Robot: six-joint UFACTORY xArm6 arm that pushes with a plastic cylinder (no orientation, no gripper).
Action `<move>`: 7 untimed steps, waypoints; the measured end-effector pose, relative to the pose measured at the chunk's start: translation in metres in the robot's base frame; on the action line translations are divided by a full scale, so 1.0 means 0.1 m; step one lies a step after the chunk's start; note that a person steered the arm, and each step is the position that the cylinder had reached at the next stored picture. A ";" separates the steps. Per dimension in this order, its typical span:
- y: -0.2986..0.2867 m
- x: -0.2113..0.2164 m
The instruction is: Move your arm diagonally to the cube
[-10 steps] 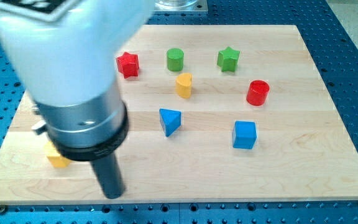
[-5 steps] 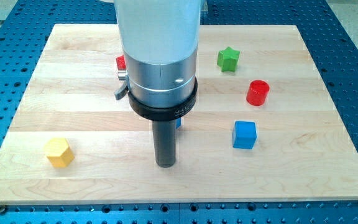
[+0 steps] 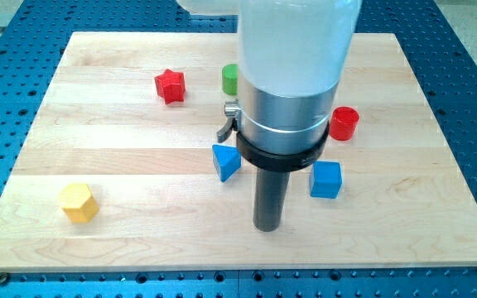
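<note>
The blue cube (image 3: 326, 180) sits right of the board's middle. My tip (image 3: 267, 226) rests on the board below and to the left of the cube, about a block's width away from it and not touching it. A blue triangular block (image 3: 226, 161) lies up and to the left of the tip. The arm's wide body rises over the board's upper middle and hides what lies behind it.
A red star (image 3: 171, 85) is at upper left. A green cylinder (image 3: 230, 79) is partly hidden by the arm. A red cylinder (image 3: 344, 122) stands right of the arm. A yellow hexagonal block (image 3: 79, 203) lies at lower left. The wooden board (image 3: 98, 149) has blue perforated table around it.
The arm has moved steadily to the view's right, from the lower left near the yellow block to just left of the blue cube. The blocks have not moved.
</note>
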State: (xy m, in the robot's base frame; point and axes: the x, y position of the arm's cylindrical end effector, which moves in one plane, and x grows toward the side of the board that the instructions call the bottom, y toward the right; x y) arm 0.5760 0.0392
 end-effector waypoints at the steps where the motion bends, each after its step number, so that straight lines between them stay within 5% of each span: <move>1: 0.04 0.04; 7: 0.06 0.09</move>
